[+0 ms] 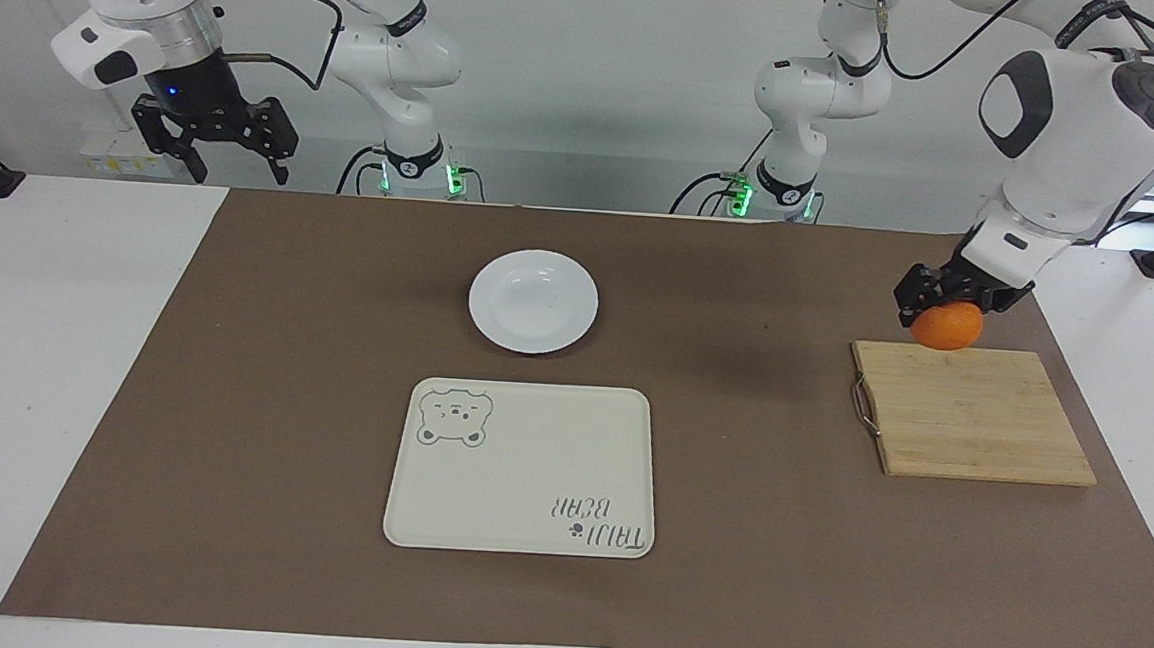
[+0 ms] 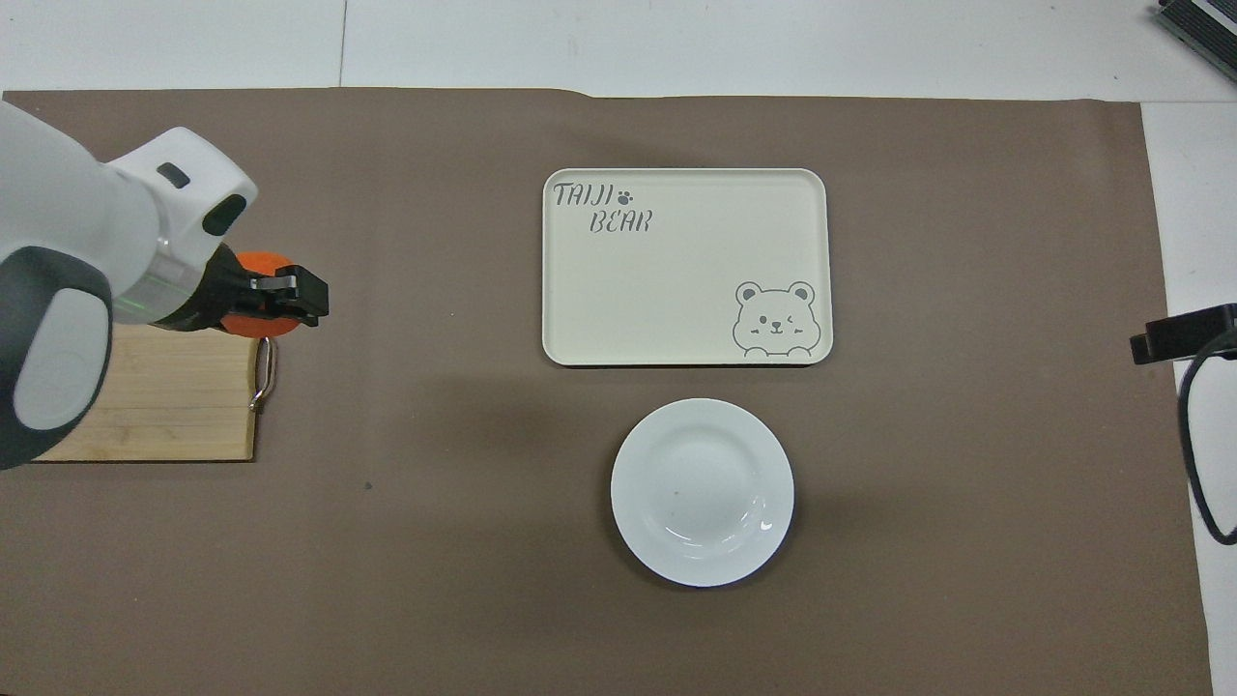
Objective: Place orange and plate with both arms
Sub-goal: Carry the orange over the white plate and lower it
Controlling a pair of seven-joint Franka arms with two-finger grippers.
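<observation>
My left gripper is shut on the orange and holds it in the air over the handle end of the wooden board. In the overhead view the orange peeks out from under the left gripper. The white plate lies empty on the brown mat at mid-table, nearer to the robots than the tray; it also shows in the overhead view. My right gripper waits open and empty, raised at the right arm's end of the table.
The cream bear-print tray lies empty, farther from the robots than the plate; it also shows in the overhead view. The wooden board with a metal handle lies at the left arm's end of the table.
</observation>
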